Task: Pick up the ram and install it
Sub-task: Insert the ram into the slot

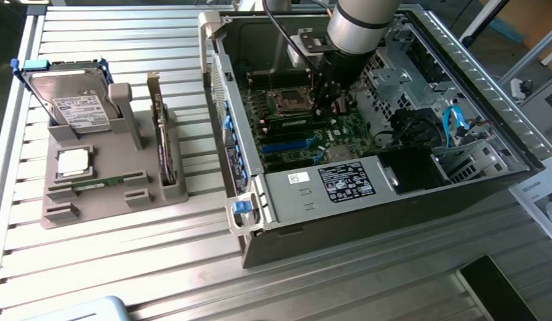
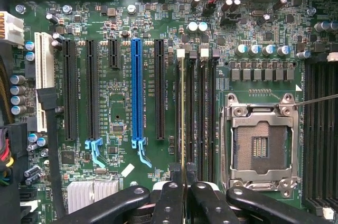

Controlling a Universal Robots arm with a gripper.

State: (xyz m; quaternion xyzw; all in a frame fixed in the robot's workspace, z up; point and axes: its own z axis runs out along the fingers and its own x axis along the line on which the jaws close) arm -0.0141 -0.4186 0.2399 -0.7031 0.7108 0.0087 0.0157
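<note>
Fingers [image 2: 170,203]: closed on the ram [image 2: 182,118], which I gripped edge-on between them, inside the computer case [image 1: 365,224]. Long axis: parallel to the DIMM slots [image 2: 203,118], roughly nine-to-three in the exterior view. Seating: I could not tell.

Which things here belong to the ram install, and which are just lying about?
Job in hand: ram, gripped edge-on by the tool; memory slots; open computer case.
Lying about: hard drive; expansion card; grey holder they stand in.
</note>
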